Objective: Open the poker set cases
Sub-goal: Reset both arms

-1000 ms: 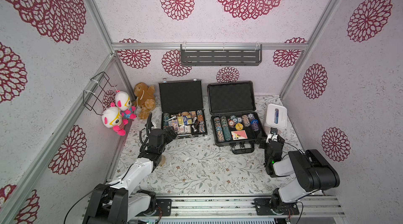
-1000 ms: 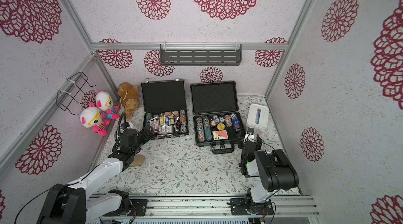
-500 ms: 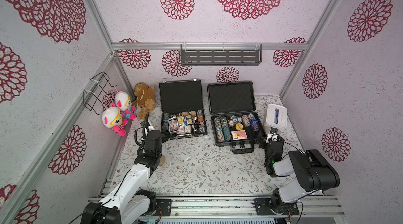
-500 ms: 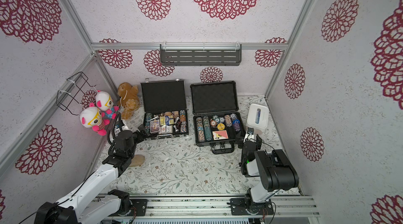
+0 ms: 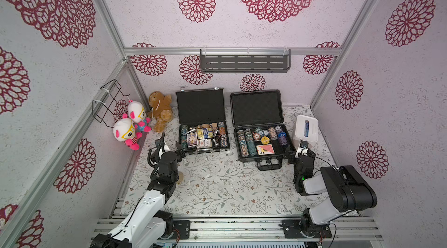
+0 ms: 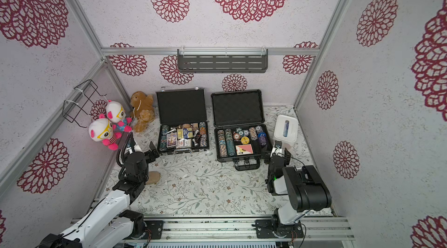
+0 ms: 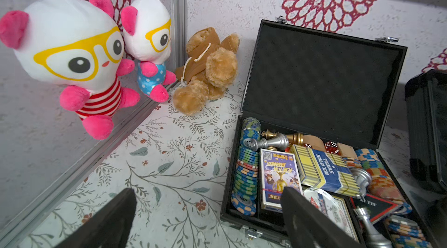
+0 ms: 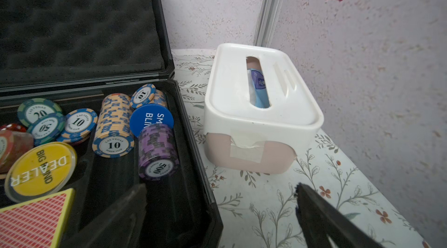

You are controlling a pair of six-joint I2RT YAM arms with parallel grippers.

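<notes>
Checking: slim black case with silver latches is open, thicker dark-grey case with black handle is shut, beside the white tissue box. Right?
No: the thicker dark-grey case is open too, its foam-lined lid raised and chips showing in both top views. The rest holds.

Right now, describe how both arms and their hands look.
The left arm has white links, black joints and a black cable looping by its wrist. The right arm has pale grey links, bulky black joints and a small green light. The left hand and right hand are black with flat fingers.
</notes>
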